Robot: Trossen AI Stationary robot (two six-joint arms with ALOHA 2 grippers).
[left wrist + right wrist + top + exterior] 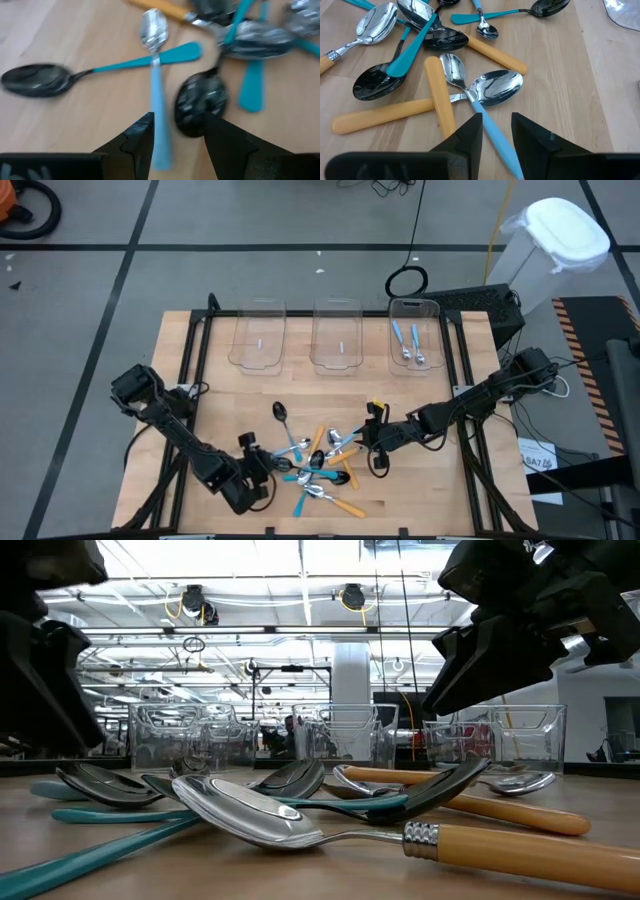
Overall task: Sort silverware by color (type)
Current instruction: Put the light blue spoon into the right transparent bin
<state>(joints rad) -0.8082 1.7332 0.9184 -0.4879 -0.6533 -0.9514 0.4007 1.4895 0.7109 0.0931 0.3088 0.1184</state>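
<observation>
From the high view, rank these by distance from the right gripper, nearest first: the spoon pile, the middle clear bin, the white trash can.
Measured from the right gripper:
1. Spoon pile, beside it at the table's front.
2. Middle clear bin, at the table's back edge.
3. White trash can, off the table, far right corner.

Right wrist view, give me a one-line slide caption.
Open right gripper poised over a light-blue-handled spoon beside orange-handled spoons on the wooden table.
</observation>
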